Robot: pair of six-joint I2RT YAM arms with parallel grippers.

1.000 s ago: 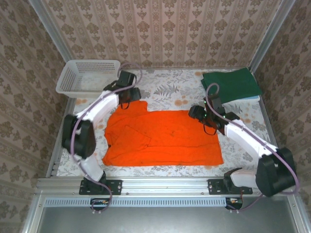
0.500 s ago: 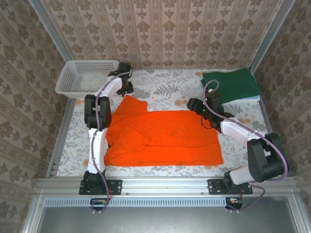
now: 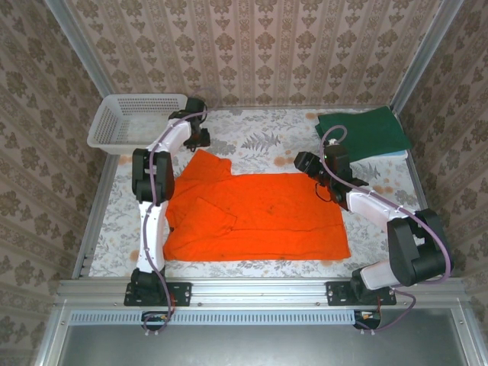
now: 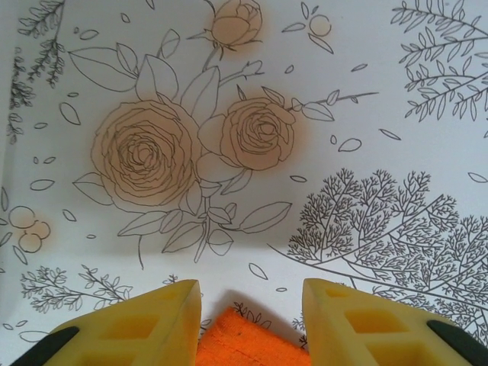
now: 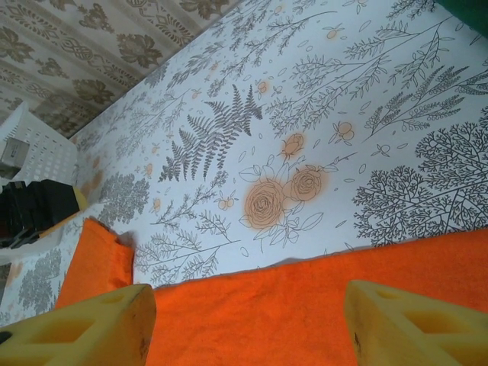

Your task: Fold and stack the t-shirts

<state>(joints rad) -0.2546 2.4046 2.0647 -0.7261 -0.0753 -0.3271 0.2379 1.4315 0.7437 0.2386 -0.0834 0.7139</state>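
Since a second ago the left end effector has reached to the far left corner of the orange t-shirt, released astride the cloth edge. The right end effector hangs released over that shirt's far right edge; the dark green t-shirt lies beyond it.

Beige damask wallpaper lines three walls around a table covered in a white cloth printed with line-drawn roses, ferns and trees. Aluminium posts stand in the back corners, and a metal rail edges the near side under even light.
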